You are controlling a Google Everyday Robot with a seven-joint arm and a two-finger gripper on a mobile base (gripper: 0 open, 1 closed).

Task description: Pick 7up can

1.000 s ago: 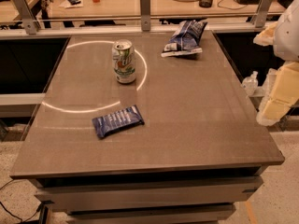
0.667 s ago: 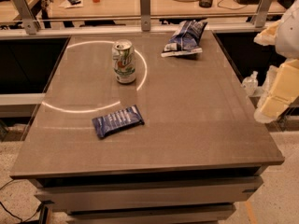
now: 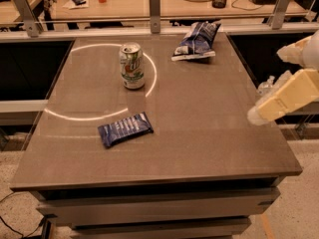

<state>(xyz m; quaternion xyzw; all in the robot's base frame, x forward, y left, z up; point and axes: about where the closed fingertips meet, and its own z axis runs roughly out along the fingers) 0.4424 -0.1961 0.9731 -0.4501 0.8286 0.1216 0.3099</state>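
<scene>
The 7up can (image 3: 132,66) stands upright on the brown table (image 3: 209,133), at the back left, inside a bright ring of light. It is white and green with a silver top. My gripper (image 3: 286,97) shows as cream-coloured parts at the right edge of the view, over the table's right side. It is far to the right of the can and a little nearer the front, and touches nothing.
A dark blue snack packet (image 3: 124,129) lies in front of the can. A second blue packet (image 3: 196,42) lies at the back right. A rail with metal posts (image 3: 154,4) and a cluttered desk stand behind the table.
My gripper has moved a little to the left, in over the table's right edge. The can and both packets have not moved.
</scene>
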